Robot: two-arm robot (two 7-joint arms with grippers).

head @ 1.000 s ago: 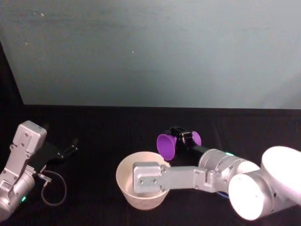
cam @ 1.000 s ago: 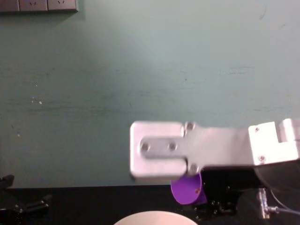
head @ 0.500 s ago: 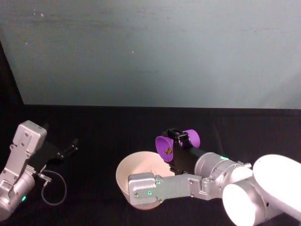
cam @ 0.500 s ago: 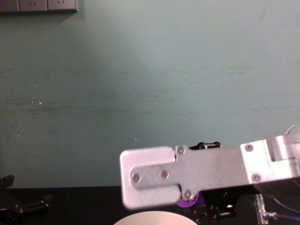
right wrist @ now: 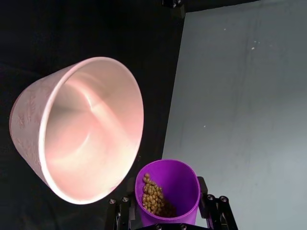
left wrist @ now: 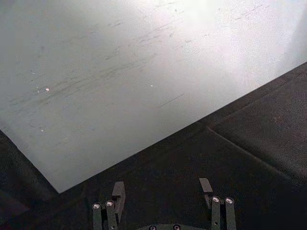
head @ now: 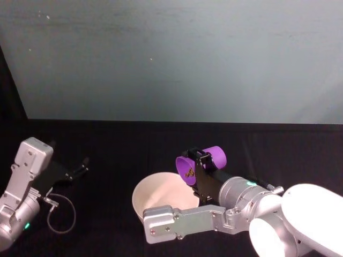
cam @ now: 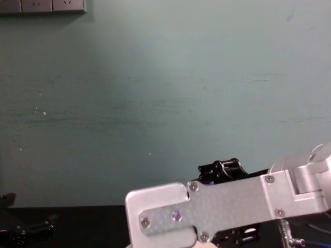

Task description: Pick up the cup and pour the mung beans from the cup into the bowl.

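Within the last second the small tapered purple plastic cup (head: 215, 156), pinched on its side by the right gripper (head: 199, 159), was turned slightly above the far rim of the wide pale pinkish-white bowl (right wrist: 29, 120). The tiny olive-green mung beans (right wrist: 152, 196) were brought to its lip. None were seen in the bowl, so pouring was judged barely begun. The left gripper (left wrist: 162, 189) was parked at the left, fingers spread.

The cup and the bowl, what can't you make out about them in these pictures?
1. Head view: the near rim of the bowl is hidden behind the right arm's grey link.
2. Right wrist view: the base of the cup is cut off by the bottom edge, between the fingers of the right gripper.
3. Right wrist view: how deep the mung beans lie, since the cup's wall hides it.
4. Chest view: the grey link stands in front of cup and bowl.
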